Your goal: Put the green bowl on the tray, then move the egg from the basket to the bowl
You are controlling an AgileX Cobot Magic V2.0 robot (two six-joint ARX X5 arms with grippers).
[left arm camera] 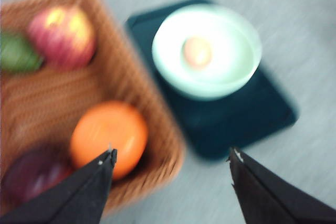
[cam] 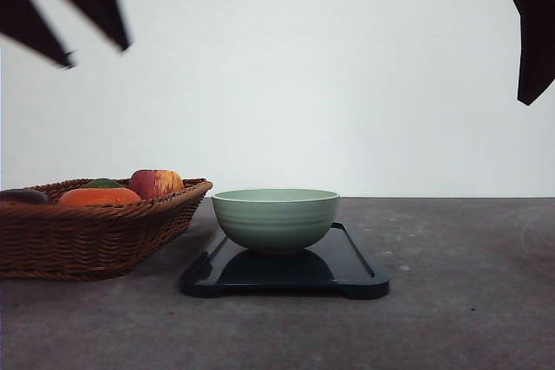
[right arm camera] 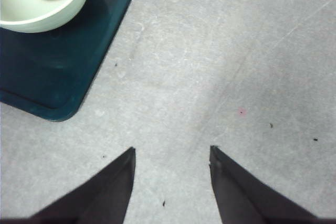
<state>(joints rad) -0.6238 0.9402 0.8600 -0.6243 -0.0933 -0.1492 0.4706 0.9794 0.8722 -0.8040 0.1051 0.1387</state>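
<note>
Front view gives you the whole layout: the grey table (cam: 468, 301) with the basket (cam: 95, 240) on the left and the tray (cam: 286, 270) just beside it, nearly touching its right wall. The green bowl (cam: 276, 218) sits upright on the tray, toward the back end, so step one looks done.

Inside the basket you've still got the apple (cam: 156, 183), an orange fruit (cam: 98, 197), something green behind it and a dark purple thing at the far left edge.

Left wrist view is blurry, but you can make out the egg (left arm camera: 197, 52) lying at the bottom of the bowl, and the right wrist view shows it too, sharper. So step two looks finished as well, and I'd call the task basically complete.

Your left gripper (left arm camera: 171, 157) hangs up high near the basket, fingers spread wide, nothing in them. Right gripper (right arm camera: 172, 153) is also parted and empty, over bare table just off the tray's corner. Nothing left but parking the arms, I reckon.
</note>
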